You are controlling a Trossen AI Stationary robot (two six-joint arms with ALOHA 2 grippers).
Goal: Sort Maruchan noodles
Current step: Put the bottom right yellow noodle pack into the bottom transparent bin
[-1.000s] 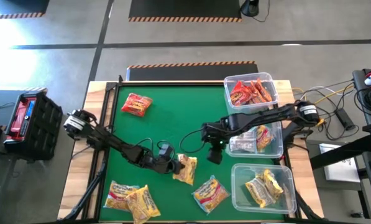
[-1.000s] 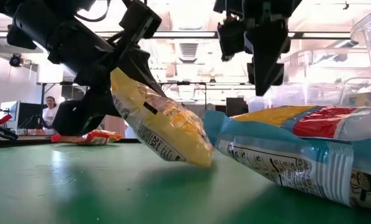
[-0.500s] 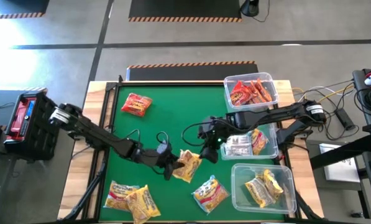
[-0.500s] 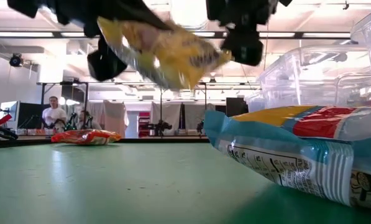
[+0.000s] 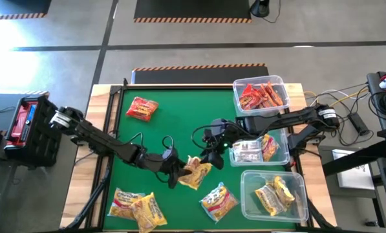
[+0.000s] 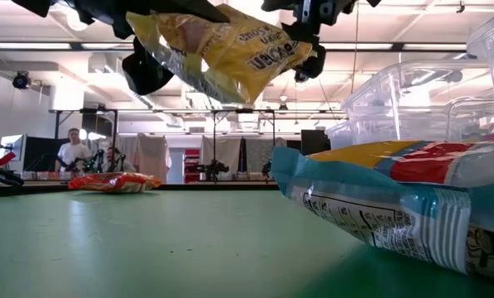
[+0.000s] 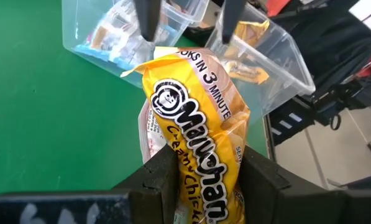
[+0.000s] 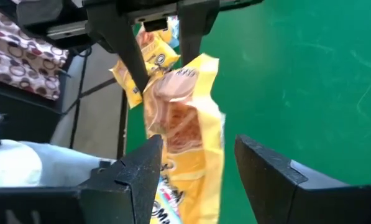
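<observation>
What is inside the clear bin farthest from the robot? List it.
The far bin holds a heap of red noodle packets, several lying across each other. How many there are, and whether anything lies beneath them, cannot be seen because the top packets cover the bottom.

You have three clear bins (image 5: 247,193), and five noodle packets outside them. One yellow packet (image 5: 197,173) sits between the left gripper's (image 5: 180,176) jaws. Well apart from the jaws are a yellow pair (image 5: 135,206), one red packet (image 5: 141,108) and one blue-edged packet (image 5: 218,200). (Binned packets overlap too much to count.)
</observation>
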